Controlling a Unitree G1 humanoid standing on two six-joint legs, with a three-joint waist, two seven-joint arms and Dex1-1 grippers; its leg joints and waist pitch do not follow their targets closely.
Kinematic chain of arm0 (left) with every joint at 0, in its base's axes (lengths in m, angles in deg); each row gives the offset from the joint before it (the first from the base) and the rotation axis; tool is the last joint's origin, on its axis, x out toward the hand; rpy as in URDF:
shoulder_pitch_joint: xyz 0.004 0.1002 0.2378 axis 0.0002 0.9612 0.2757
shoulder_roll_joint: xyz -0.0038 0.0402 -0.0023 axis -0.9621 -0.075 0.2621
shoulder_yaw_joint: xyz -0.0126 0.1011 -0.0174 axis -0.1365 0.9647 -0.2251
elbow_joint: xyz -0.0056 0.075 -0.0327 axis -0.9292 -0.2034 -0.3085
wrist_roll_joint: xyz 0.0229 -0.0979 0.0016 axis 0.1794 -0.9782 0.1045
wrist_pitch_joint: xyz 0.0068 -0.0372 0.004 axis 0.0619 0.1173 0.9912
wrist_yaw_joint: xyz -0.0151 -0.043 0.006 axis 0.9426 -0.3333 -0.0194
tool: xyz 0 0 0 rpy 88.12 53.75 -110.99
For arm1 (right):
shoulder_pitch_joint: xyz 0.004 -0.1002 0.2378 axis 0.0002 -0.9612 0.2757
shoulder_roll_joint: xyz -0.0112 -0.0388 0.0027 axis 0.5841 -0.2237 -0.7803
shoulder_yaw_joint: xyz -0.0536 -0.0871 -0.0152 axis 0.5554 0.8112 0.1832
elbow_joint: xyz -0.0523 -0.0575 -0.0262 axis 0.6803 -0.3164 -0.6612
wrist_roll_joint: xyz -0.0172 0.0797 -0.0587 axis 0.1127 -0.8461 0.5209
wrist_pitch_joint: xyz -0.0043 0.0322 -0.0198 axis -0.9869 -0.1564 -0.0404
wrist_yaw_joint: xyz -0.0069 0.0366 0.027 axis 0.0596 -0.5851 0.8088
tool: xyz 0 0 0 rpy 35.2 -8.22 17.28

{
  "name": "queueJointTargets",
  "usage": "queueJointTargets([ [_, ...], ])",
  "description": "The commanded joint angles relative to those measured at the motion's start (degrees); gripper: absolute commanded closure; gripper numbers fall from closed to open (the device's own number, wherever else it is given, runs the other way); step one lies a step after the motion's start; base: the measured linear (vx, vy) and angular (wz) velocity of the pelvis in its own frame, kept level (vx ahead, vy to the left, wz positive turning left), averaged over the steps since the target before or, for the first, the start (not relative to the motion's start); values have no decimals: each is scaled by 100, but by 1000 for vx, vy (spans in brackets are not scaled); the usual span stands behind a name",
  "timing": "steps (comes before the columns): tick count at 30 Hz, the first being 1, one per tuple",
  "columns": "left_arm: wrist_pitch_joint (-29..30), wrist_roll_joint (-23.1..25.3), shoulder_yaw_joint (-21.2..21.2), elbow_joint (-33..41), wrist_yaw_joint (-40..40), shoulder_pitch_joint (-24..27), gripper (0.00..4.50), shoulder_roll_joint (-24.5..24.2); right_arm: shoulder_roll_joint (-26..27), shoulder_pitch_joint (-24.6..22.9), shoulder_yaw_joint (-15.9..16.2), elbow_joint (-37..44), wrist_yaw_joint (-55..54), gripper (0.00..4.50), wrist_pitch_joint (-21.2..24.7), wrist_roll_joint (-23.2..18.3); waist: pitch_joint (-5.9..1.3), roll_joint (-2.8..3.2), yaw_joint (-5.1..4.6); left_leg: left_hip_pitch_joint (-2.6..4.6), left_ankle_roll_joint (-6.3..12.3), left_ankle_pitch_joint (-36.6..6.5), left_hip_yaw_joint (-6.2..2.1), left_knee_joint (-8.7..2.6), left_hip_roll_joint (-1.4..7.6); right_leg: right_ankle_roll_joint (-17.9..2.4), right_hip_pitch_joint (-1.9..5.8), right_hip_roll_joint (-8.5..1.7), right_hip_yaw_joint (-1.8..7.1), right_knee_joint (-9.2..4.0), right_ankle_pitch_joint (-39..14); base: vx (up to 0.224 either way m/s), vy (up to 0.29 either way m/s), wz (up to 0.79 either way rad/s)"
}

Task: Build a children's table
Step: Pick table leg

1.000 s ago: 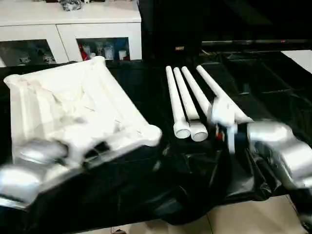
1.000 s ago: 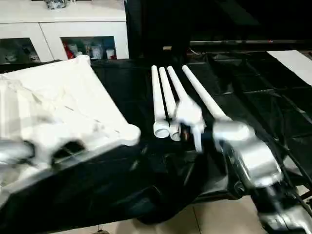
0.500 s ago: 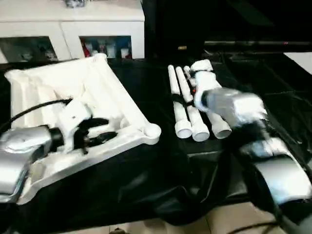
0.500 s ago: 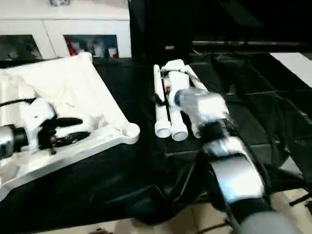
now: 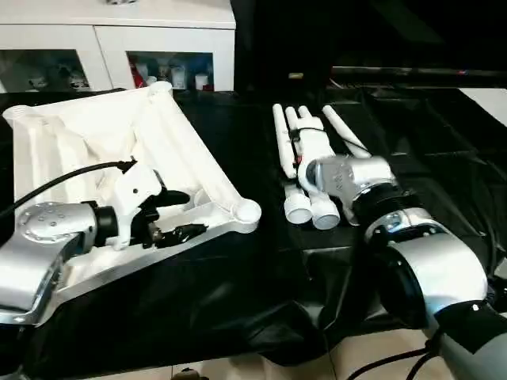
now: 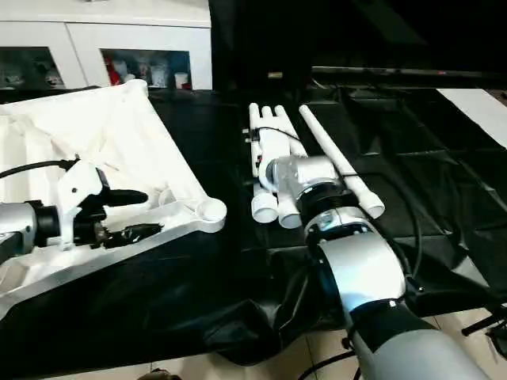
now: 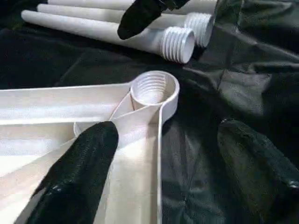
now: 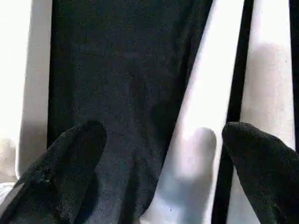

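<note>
Tabletop: I see the white tabletop (image 5: pixel 119 158) lying upside down on the black sheet (image 5: pixel 261 293), ribs up, so its round corner sockets face upward where a leg can be screwed in. The near corner socket (image 7: pixel 152 88) shows threads inside and is empty.

Legs: the four white legs (image 6: pixel 273 170) lie side by side on the sheet to the right of the tabletop, threaded ends toward me. I judge they are laid out this way so each can be picked up near the thread and carried across to a socket. None is fitted yet.

Left gripper: my left gripper (image 5: pixel 170 215) hovers over the tabletop's near edge, just beside the corner socket. Its jaws stand wide; in the left wrist view one finger (image 7: pixel 79 172) is above the ribbed inside and the other is out over the sheet, straddling the rim. It holds nothing, and I cannot tell whether either finger touches the plastic.

Right gripper: my right gripper (image 8: pixel 161 186) is over the row of legs, the wrist above their middle. Its jaws are spread fully, with one leg (image 8: pixel 196 121) running up between the two fingers. It has not closed on it.

Step in hand: I read this as steadying the tabletop with the left while the right takes the first leg.

Cabinet: a white cabinet (image 5: pixel 119 47) with glass doors stands behind, not part of the job.
</note>
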Motion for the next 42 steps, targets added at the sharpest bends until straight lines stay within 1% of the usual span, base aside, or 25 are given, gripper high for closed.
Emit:
queueJointTargets([
  [1, 66, -64, 118, 188, 76, -24, 37, -51, 29, 139, -80, -144, -106, 0, -125, 14, -409, 97, -5, 163, -404, -843, -48, -418, 276, -1296, 231, -319, 166, -302, 110, 0, 0, 0],
  [2, 69, -65, 124, 191, 84, -30, 20, -53, 40, 148, -98, -176, -124, 0, -149, 12, -409, 84, 4, 157, -386, -808, -48, -417, 276, -1304, 232, -325, 168, -301, 122, 0, 0, 0],
  [5, 109, -78, 143, 270, 94, -35, 1, -64, 114, 165, -192, -319, -269, 0, -291, 31, -416, 69, 2, 155, -376, -745, -41, -411, 271, -1301, 237, -319, 166, -293, 202, 0, 0, 0],
  [7, 147, -104, 146, 346, 78, -8, 1, -80, 158, 154, -221, -416, -393, 0, -400, 90, -415, 74, 3, 163, -398, -760, -43, -415, 275, -1291, 230, -316, 159, -292, 202, 0, 0, 0],
  [9, 192, -133, 161, 430, 87, 46, 1, -116, 195, 109, -240, -511, -478, 0, -429, 131, -416, 57, 1, 164, -426, -800, -42, -418, 270, -1267, 228, -307, 155, -287, 184, 0, 0, 0],
  [11, 226, -151, 165, 464, 101, 63, 1, -134, 198, 101, -236, -552, -517, 0, -459, 158, -415, 55, 0, 164, -427, -809, -43, -417, 270, -1258, 231, -309, 157, -291, 179, 0, 0, 0],
  [12, 264, -170, 158, 538, 110, 105, 1, -159, 200, 95, -277, -580, -557, 0, -447, 131, -415, 42, 3, 154, -415, -782, -42, -414, 269, -1242, 240, -311, 160, -286, 211, 0, 0, 0],
  [16, 297, -198, 142, 616, 147, 166, 1, -222, 202, 65, -380, -644, -668, 0, -479, 114, -413, 35, 5, 154, -418, -788, -40, -414, 266, -1215, 237, -311, 158, -284, 168, 0, 0, 0],
  [19, 345, -246, 115, 701, 157, 217, 1, -290, 212, 51, -444, -709, -631, 0, -421, 143, -416, 28, 8, 154, -411, -785, -41, -412, 267, -1213, 236, -309, 156, -284, 189, 0, 0, 0],
  [21, 380, -268, 108, 766, 163, 256, 1, -316, 199, 23, -457, -744, -569, 0, -304, 164, -412, 22, 7, 148, -397, -786, -41, -414, 267, -1213, 238, -307, 155, -287, 181, 0, 0, 0],
  [23, 409, -281, 108, 801, 163, 274, 1, -323, 185, -1, -478, -763, -547, 0, -217, 162, -417, 32, 14, 152, -403, -746, -43, -412, 266, -1225, 239, -304, 149, -278, 228, 0, 0, 0],
  [25, 441, -299, 108, 847, 162, 295, 1, -328, 172, -26, -484, -777, -513, 0, -137, 161, -414, 16, 10, 153, -402, -774, -42, -413, 268, -1217, 243, -304, 150, -280, 184, 0, 0, 0],
  [26, 477, -318, 113, 898, 154, 318, 0, -334, 157, -68, -487, -797, -519, 18, -39, 192, -414, 10, 13, 152, -399, -772, -40, -412, 266, -1215, 242, -308, 152, -284, 159, 0, 0, 0],
  [27, 491, -327, 114, 920, 149, 328, 0, -338, 151, -85, -490, -804, -520, 18, -10, 203, -414, -6, 14, 148, -395, -760, -39, -414, 269, -1213, 246, -309, 151, -286, 155, 0, 0, 0],
  [28, 504, -335, 115, 938, 145, 337, 0, -342, 145, -103, -494, -811, -522, 28, 17, 213, -414, -6, 14, 148, -395, -760, -39, -414, 269, -1213, 246, -309, 151, -286, 155, 0, 0, 0],
  [29, 520, -344, 119, 964, 138, 352, 0, -349, 134, -128, -502, -821, -526, 28, 60, 223, -417, 9, 23, 149, -400, -707, -38, -408, 268, -1211, 241, -310, 150, -279, 204, 0, 0, 0],
  [30, 542, -362, 125, 997, 123, 372, 0, -360, 113, -163, -511, -835, -536, 44, 88, 253, -417, -7, 22, 153, -403, -708, -32, -408, 266, -1213, 238, -306, 147, -282, 207, 0, 0, 0],
  [32, 555, -378, 129, 1018, 111, 386, 0, -369, 96, -185, -530, -844, -550, 62, 127, 262, -419, -7, 23, 153, -411, -706, -34, -409, 268, -1213, 242, -308, 146, -280, 191, 0, 0, 0],
  [34, 566, -386, 129, 1027, 108, 389, 0, -372, 90, -190, -540, -843, -551, 76, 153, 271, -415, -5, 25, 161, -447, -776, -35, -415, 273, -1190, 237, -312, 144, -287, 108, 0, 0, 0],
  [35, 586, -399, 135, 1046, 110, 398, 0, -377, 74, -223, -584, -841, -566, 76, 173, 258, -414, -15, 20, 157, -467, -792, -38, -418, 273, -1182, 241, -311, 141, -286, 80, 0, 0, 0],
  [36, 587, -400, 135, 1047, 111, 398, 0, -378, 72, -225, -586, -841, -566, 98, 175, 258, -412, -14, 21, 159, -474, -810, -40, -420, 274, -1175, 241, -312, 142, -287, 61, 0, 0, 0],
  [37, 595, -408, 137, 1052, 113, 399, 0, -380, 65, -241, -592, -839, -565, 111, 179, 262, -413, -16, 25, 163, -470, -811, -35, -416, 271, -1173, 238, -313, 144, -289, 72, 0, 0, 0],
  [39, 608, -423, 139, 1065, 112, 401, 0, -384, 56, -256, -607, -835, -567, 116, 187, 266, -414, -12, 25, 161, -478, -826, -36, -418, 275, -1176, 237, -317, 139, -289, 56, 0, 0, 0],
  [42, 610, -446, 146, 1041, 110, 343, 0, -401, 27, -280, -694, -821, -597, 150, 198, 275, -415, -3, 27, 166, -489, -841, -32, -417, 278, -1186, 233, -317, 132, -289, 65, 0, 0, 0],
])
